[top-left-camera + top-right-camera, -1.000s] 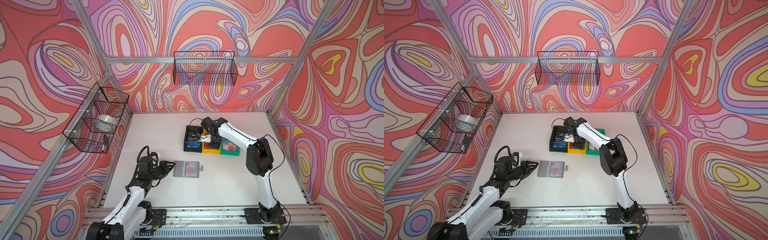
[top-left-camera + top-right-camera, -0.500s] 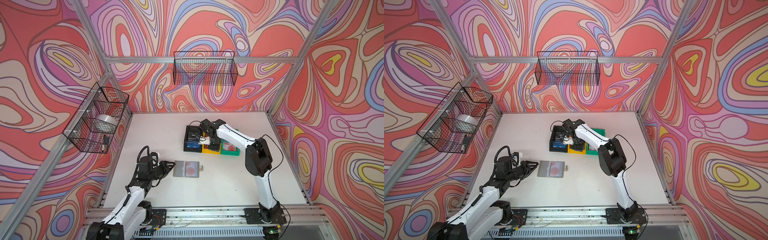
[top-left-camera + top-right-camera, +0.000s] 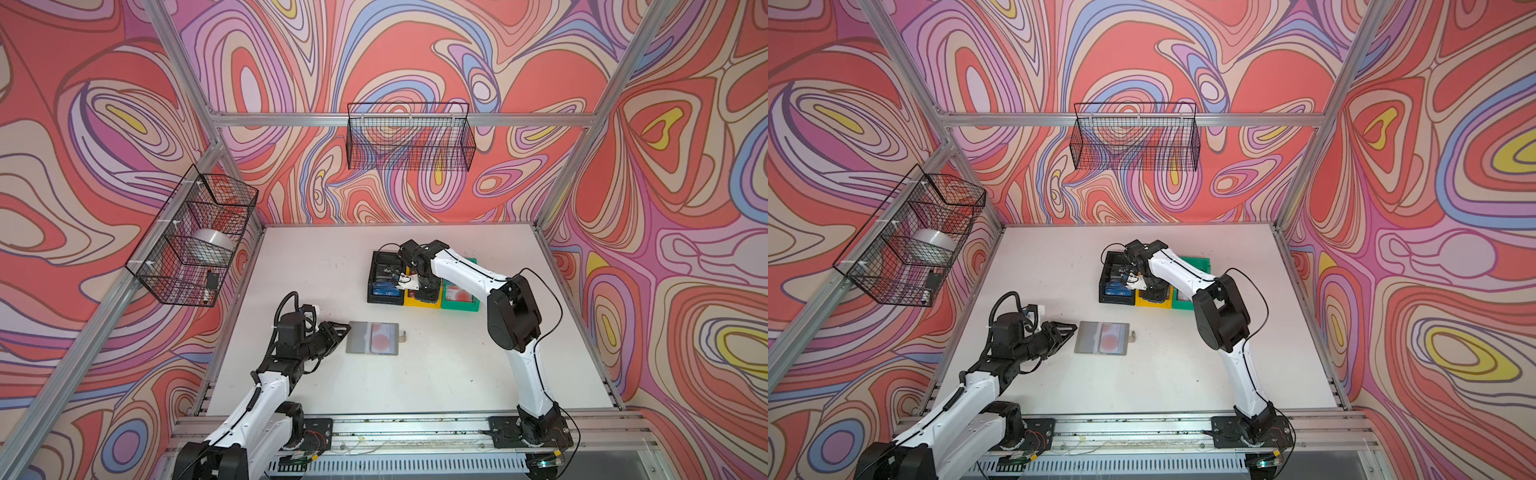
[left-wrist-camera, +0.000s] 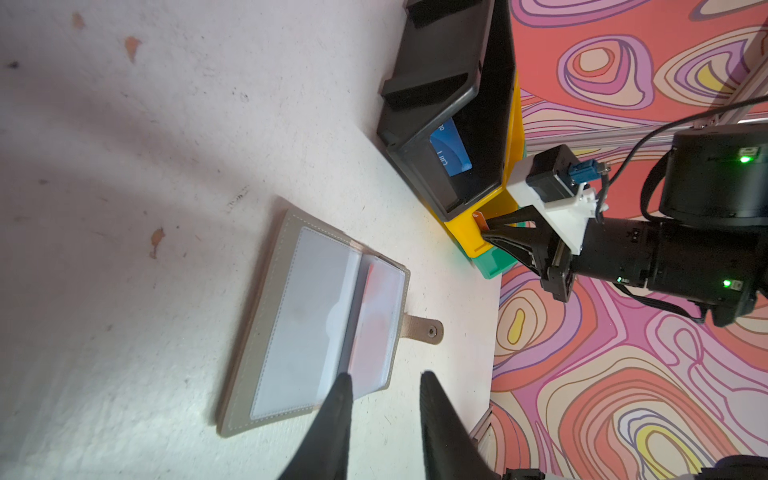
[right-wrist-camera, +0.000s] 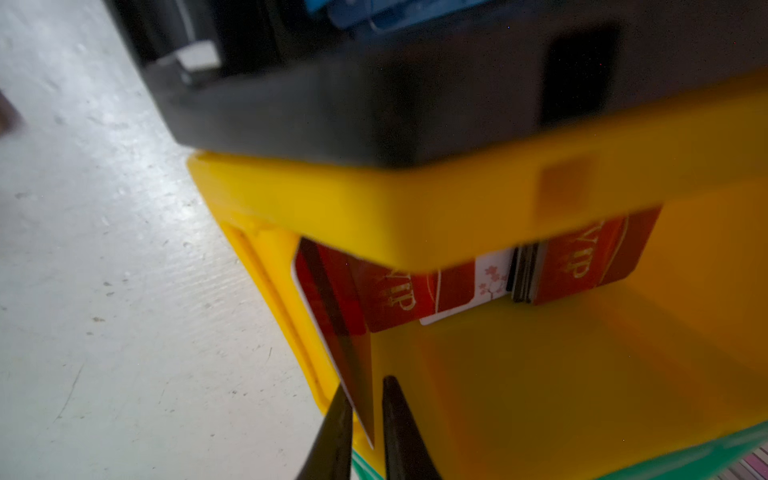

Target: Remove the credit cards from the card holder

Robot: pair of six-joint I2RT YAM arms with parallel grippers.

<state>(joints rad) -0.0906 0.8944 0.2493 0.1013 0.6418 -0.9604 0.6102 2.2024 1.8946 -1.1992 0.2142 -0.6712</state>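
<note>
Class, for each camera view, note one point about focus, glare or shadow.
Right wrist view: the black bin and yellow bin are blurred, close to the lens; the table shows a sheen. Left wrist view: broad soft shadows cross the table; the card holder sleeves look washed out. Both top views: even light, sharp, only faint shadows.

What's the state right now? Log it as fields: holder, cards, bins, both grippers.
holder: open flat on table
sleeved card: pale, red circle, in holder
black bin: blue cards
yellow bin: red cards
green bin: pale card
left gripper: at holder's edge, jaws apart, nothing held
right gripper: over yellow bin, jaws slightly apart, red card between them
</note>
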